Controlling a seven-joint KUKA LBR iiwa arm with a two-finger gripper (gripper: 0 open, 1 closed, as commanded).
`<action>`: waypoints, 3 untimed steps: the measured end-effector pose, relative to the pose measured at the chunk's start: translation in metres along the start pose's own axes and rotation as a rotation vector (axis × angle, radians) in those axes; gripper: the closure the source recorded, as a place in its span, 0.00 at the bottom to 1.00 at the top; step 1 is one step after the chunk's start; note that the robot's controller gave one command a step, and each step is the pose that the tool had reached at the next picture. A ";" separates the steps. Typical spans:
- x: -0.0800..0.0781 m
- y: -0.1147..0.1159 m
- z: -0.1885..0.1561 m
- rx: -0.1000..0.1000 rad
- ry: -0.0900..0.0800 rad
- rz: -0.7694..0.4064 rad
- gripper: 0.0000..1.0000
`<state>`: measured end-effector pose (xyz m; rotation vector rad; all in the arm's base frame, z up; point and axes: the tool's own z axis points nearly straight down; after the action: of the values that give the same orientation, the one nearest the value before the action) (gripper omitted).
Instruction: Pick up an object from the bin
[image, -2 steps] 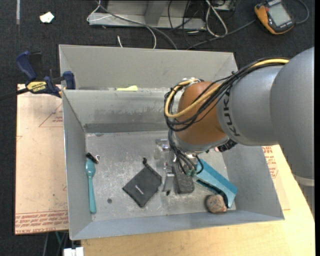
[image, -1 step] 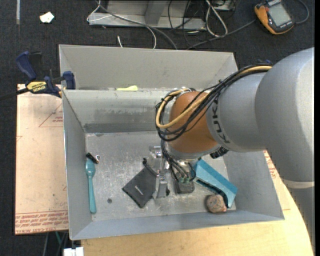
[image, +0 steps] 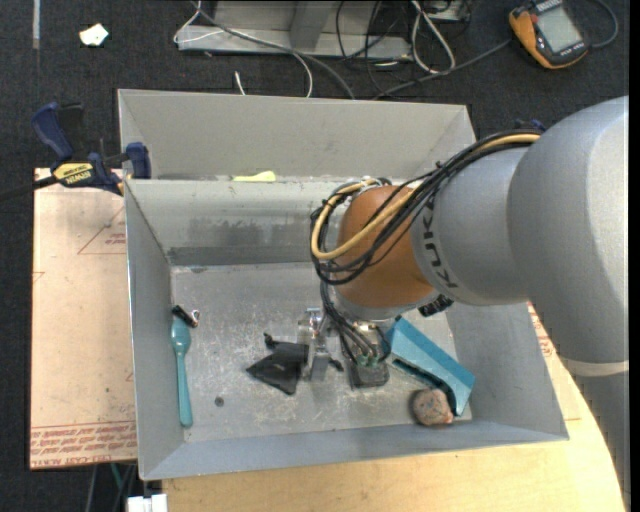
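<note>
My gripper (image: 320, 348) is low over the bin floor near the middle, under the arm's orange cover. A crumpled black piece (image: 279, 366) lies on the floor right against its left side; whether the gripper has hold of it I cannot tell. Just right of the gripper a flat blue wedge-shaped piece (image: 432, 362) lies slanted towards the front right corner. A round brownish stone (image: 431, 407) rests at the front edge below the blue piece.
A teal plastic spoon (image: 182, 372) lies along the left wall, handle towards the front, with a small black bit (image: 186, 317) at its bowl end. The arm and its cables cover the bin's back right part.
</note>
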<state>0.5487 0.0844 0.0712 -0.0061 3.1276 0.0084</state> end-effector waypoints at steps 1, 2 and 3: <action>0.000 0.000 0.000 0.000 0.000 0.000 1.00; 0.011 -0.006 0.000 -0.001 -0.006 -0.208 1.00; 0.001 -0.005 -0.067 -0.001 0.000 -0.279 1.00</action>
<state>0.5466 0.0791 0.1382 -0.4412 3.0955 0.0066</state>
